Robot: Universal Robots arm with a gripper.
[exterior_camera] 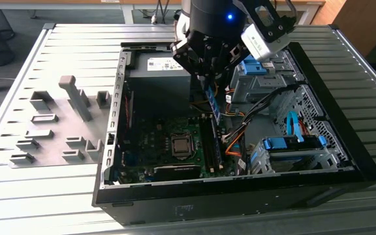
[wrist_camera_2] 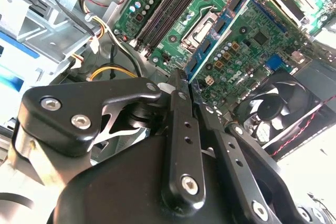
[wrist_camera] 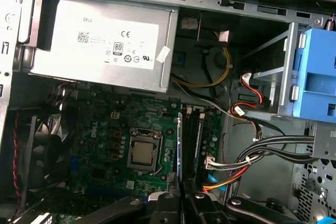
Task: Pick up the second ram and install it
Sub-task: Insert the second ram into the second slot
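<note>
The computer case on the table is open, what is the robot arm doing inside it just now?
The arm's claw is shut on the second ram, a thin blue-green stick, and holds it on edge above the motherboard of the open computer case. The stick hangs over the long memory slots beside the processor socket and is not yet seated. On the exterior view's left, grey holder blocks stand on the table.

Probably a lab or workshop: slatted metal table [exterior_camera: 57, 44], open computer case [exterior_camera: 344, 161].

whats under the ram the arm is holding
Held by the end effector, the second ram hangs above the motherboard and its memory slots. The slot directly below is partly hidden.
</note>
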